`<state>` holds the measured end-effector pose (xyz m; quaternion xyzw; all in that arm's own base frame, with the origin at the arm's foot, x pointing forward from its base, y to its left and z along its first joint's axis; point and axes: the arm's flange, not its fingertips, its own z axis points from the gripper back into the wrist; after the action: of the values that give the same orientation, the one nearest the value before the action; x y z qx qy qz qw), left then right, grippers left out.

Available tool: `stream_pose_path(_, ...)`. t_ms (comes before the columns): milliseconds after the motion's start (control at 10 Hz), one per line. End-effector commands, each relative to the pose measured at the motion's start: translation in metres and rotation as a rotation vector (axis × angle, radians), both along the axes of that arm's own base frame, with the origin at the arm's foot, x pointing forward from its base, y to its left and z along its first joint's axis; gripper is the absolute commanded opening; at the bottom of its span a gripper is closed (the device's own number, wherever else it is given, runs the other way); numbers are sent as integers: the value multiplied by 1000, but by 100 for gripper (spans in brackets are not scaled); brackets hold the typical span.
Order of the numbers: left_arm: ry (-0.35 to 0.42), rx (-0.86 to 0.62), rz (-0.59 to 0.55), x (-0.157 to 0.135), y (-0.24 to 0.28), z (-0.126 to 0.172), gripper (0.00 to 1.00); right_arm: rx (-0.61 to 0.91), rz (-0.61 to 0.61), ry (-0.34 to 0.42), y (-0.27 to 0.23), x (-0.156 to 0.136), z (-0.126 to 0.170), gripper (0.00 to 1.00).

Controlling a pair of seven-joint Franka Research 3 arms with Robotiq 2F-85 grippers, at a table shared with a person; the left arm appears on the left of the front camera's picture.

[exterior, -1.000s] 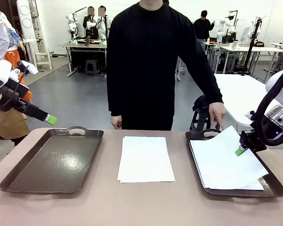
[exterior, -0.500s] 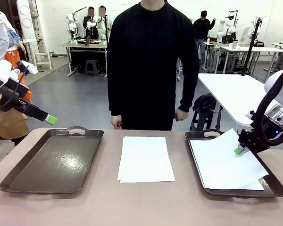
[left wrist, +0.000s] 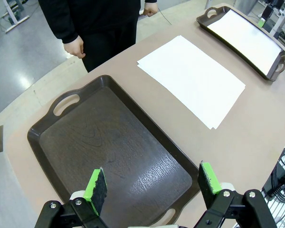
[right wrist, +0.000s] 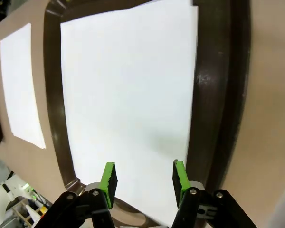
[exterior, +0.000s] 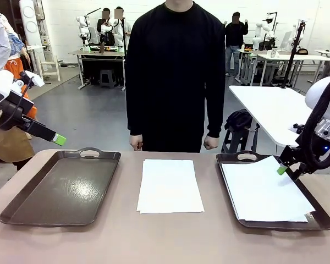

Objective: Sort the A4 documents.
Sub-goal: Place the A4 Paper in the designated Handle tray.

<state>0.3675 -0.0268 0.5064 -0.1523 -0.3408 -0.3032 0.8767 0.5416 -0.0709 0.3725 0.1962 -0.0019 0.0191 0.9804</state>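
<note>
- The left end effector (left wrist: 153, 183) hung well to the left of the middle stack, above the left tray (exterior: 66, 187). Its green pads stood wide apart with nothing between them, so it was released.
- The left tray lay on the desk (exterior: 154, 242) just left of the stack and held no paper.
- The unsorted A4 documents (exterior: 170, 185) made a neat white stack, flat on the desk between the two trays and touched by nothing.
- The person (exterior: 176, 71) stood beyond the stack at the desk's far edge, clear of the paper.
- The right tray (exterior: 275, 224), just right of the stack, held at least one sheet (exterior: 264, 190) lying flat inside its rim.
- The right end effector (exterior: 282, 169) was farthest right of the stack, at the far right corner of that sheet. Its fingers were apart and held nothing, so it too was released. Neither pad touched the paper.
- Judged from this, one delivery into the right tray looked finished and the step in hand was letting go and clearing off.
- The next move probably called for going to the stack and taking only its top sheet. That would be fiddly with paper so thin and flat, and would likely need an edge or corner raised before pinching. The bare left tray suggested that the left arm might take that turn.
</note>
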Motion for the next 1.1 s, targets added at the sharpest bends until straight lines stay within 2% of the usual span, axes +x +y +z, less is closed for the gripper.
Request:
stream_pose_path(0,1,-3,1,0,1,0,100,-50,-28,-16,1,-7,9,82)
stream_pose_path(100,1,-3,1,0,1,0,100,-55,-26,-22,1,-8,12,100)
stream_pose_path(500,1,-3,1,0,1,0,100,-90,-9,-52,3,-9,17,100)
stream_pose_path(600,1,-3,1,0,1,0,100,-26,-1,-37,-2,-2,19,100)
stream_pose_path(1000,1,-3,1,0,1,0,100,-26,-1,-37,-2,-2,19,100)
